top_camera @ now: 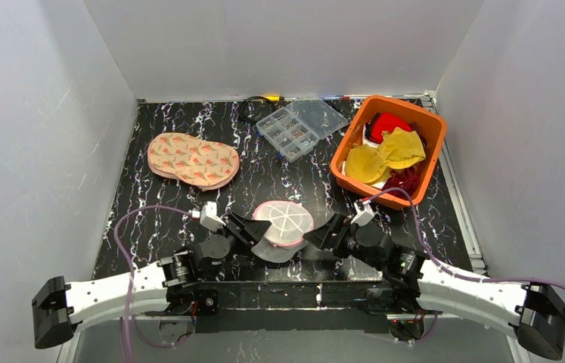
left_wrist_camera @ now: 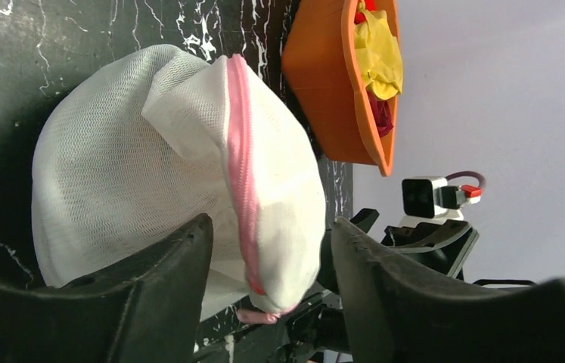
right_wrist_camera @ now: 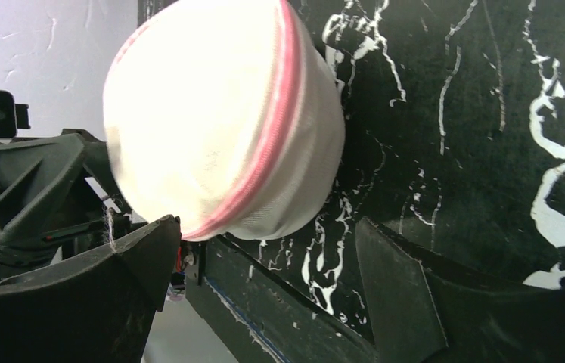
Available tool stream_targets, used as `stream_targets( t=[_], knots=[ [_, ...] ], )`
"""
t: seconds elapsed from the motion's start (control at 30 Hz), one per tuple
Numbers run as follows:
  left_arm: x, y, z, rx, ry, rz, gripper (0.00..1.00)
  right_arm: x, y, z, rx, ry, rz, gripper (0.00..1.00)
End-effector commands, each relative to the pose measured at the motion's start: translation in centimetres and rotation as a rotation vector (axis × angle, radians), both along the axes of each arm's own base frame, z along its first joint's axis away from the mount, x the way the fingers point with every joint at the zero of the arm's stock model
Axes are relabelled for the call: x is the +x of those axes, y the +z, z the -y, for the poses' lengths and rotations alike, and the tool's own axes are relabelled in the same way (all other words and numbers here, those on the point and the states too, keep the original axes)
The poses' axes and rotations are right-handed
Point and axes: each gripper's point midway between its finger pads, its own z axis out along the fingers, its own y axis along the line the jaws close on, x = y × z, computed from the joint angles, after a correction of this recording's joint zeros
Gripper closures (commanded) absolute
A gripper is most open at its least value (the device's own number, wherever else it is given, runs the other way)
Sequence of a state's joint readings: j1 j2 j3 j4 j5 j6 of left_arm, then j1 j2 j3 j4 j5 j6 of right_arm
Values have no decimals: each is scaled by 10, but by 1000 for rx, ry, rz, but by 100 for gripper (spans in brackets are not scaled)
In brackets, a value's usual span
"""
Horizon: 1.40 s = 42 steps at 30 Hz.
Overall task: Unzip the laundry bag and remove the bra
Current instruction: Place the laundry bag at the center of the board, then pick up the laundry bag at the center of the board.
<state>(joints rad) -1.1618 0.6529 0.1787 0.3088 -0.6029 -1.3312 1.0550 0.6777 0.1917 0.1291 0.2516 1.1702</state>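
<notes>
**Tabletop** (top_camera: 150, 227): black, veined white like marble, walled in by white panels. It carries everything listed below, each placed from the bag.

**Bin** (top_camera: 366, 193): orange, rectangular, set askew. It stands beyond the bag and to its right, close by but apart from it. Yellow cloths (top_camera: 385, 155) are heaped inside, with a red cloth (top_camera: 389, 125) at the end farthest from the bag.

**Pad** (top_camera: 192, 159): peach with a red print, two-lobed, lying flat. It is beyond the bag and to its left, well apart.

**Box** (top_camera: 302, 127): clear plastic with many compartments, lid thrown open. It sits straight beyond the bag, well apart.

**Bag** (top_camera: 283, 225): white mesh dome with a pink zip (left_wrist_camera: 240, 151) running round its rim. It sits at the near edge of the tabletop, tilted, with the ribbed flat face turned upward. It lies between the two end effectors.

**Left end effector** (left_wrist_camera: 269, 227): at the bag's left side. It is released, with the jaws parted and the bag's zip end bulging into the gap between them.

**Right end effector** (right_wrist_camera: 268, 223): at the bag's right side. It is released, the jaws spread wide. One finger (right_wrist_camera: 150, 249) lies right against the bag's zip rim, the other stands clear of the bag, over bare tabletop.
</notes>
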Motion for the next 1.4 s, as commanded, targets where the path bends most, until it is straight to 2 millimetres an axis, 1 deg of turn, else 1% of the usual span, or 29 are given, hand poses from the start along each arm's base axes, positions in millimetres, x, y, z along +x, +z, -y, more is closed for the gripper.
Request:
stream_targets(
  t=[0.0, 0.03, 0.07, 0.2, 0.23, 0.3, 0.37, 0.4, 0.47, 0.53, 0.7, 0.87, 0.97, 1.03, 1.2, 1.3, 1.33, 1.37],
  knots=[
    [-7, -7, -36, 240, 39, -66, 35, 5, 43, -11, 53, 28, 80, 7],
    [-9, -6, -48, 304, 45, -71, 29, 4, 41, -10, 36, 37, 80, 7],
    [-11, -2, -55, 343, 42, -64, 26, 2, 42, -9, 29, 47, 83, 7],
    [-16, 16, -75, 497, -21, 16, 16, -5, 50, -9, 15, 104, 120, 7],
    [-18, 21, -75, 547, -72, 62, 15, -6, 53, -9, 8, 121, 136, 7],
    [-21, 31, -70, 593, -162, 112, 14, -8, 60, -8, -9, 147, 171, 7],
    [-24, 35, -60, 623, -267, 113, 14, -10, 60, -4, -48, 168, 185, 6],
    [-24, 34, -55, 626, -315, 92, 15, -12, 61, -2, -60, 179, 198, 6],
    [-27, 29, -42, 587, -425, 29, 21, -13, 65, 0, -83, 196, 219, 6],
    [-23, 27, -32, 527, -482, -3, 26, -15, 68, 0, -88, 217, 229, 6],
    [-7, 25, -25, 480, -520, -23, 32, -29, 73, -8, -44, 309, 249, 6],
    [5, 26, -9, 412, -580, -57, 42, -41, 81, -17, -2, 396, 271, 6],
    [9, 23, -4, 398, -595, -74, 48, -45, 85, -19, 12, 429, 292, 6],
    [10, 17, -3, 403, -604, -98, 55, -44, 86, -20, 9, 430, 300, 5],
    [12, 7, -5, 406, -590, -135, 81, -39, 91, -16, 19, 388, 321, 1],
    [12, 12, -5, 375, -557, -131, 97, -27, 99, -7, 39, 295, 351, 1],
    [13, 16, -5, 357, -541, -126, 100, -25, 103, -4, 52, 270, 363, 1],
    [13, 20, -5, 334, -524, -123, 100, -22, 106, -1, 61, 244, 371, 2]
  ],
)
